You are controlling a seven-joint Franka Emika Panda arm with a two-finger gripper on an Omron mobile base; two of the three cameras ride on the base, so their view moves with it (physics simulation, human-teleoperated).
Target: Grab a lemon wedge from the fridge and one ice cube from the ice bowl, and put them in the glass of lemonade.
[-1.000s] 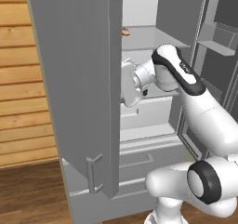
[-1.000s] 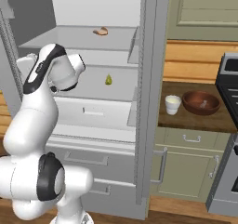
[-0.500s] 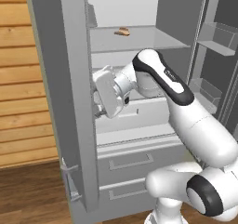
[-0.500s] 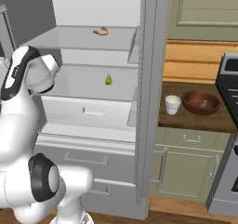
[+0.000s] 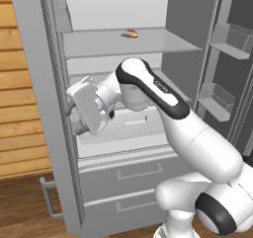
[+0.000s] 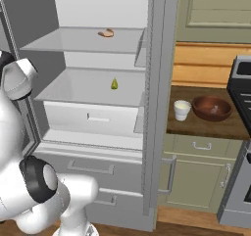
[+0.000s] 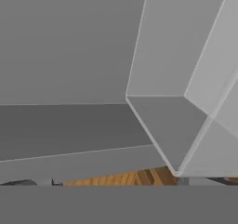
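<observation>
The fridge (image 6: 93,90) stands open, with grey shelves inside. A tiny yellow lemon wedge (image 6: 114,84) lies on the middle shelf. On the wooden counter to the right are the small whitish glass of lemonade (image 6: 182,109) and, beside it, the reddish-brown ice bowl (image 6: 211,107). My gripper (image 5: 75,123) is at the far left of the fridge, pressed against the inner side of the open left door (image 5: 42,84). Its fingers are hidden against the door, so their state is unclear. The hand view looks at grey door panels and a door bin (image 7: 172,125).
A tan bun-like item (image 6: 106,33) sits on the upper shelf. The right door (image 5: 227,74) with its bins stands open. Two lower drawers (image 6: 93,169) are shut. A stove (image 6: 241,132) borders the counter on the right. Wooden floor lies below.
The arm has swung left, away from the shelves, and the left door has swung wider open with the hand against it. The lemon wedge, cup and bowl have not moved.
</observation>
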